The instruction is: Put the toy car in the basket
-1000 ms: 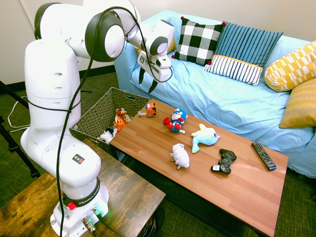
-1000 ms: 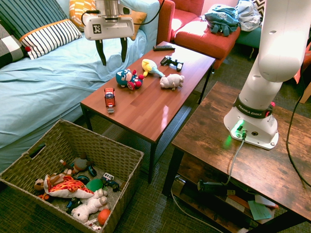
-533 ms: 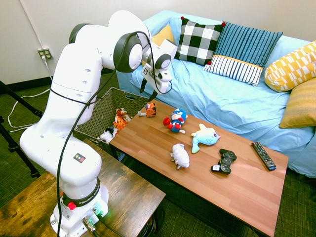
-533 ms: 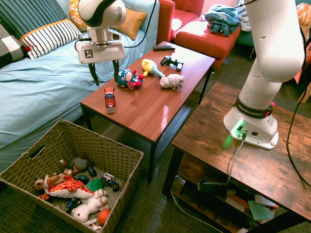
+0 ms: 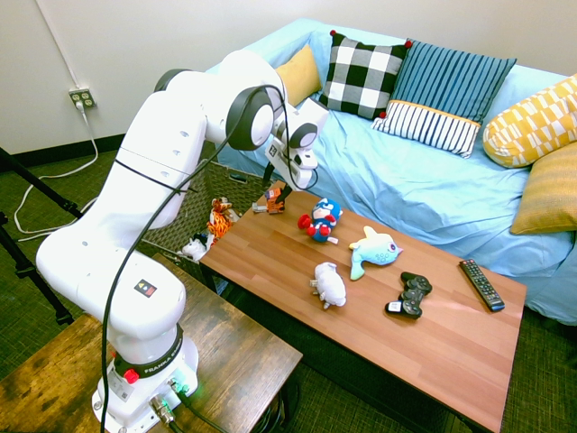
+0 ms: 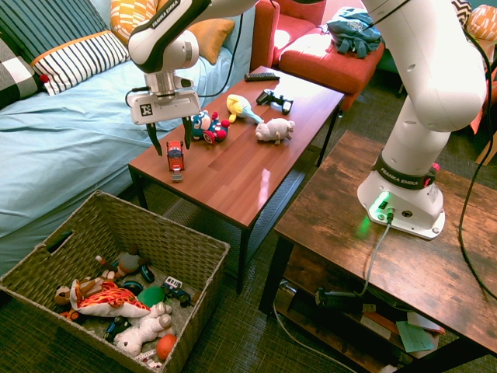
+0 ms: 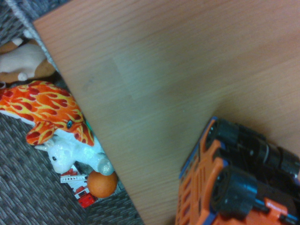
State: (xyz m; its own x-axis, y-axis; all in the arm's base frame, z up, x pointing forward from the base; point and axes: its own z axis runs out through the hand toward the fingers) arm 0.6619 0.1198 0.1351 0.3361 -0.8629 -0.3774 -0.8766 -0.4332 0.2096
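Your basket (image 6: pixel 116 225) sits low at the lower left of the second exterior view, beside the worktop (image 6: pixel 241 155), so a drop over that edge should land inside. The claw (image 6: pixel 170 136) hangs wide and empty, fingers straddling the car (image 6: pixel 175 158) at the worktop's left corner, apparently lined up to grip. In the first exterior view the arm hides most of the basket, and the car is cut off in the wrist view.

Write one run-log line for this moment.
gripper: open, over toy car | toy car: on table, ungrasped | basket: on floor

Bright, even indoor light; soft shadows; exterior views sharp, wide-angle bowing at edges; wrist view blurred.
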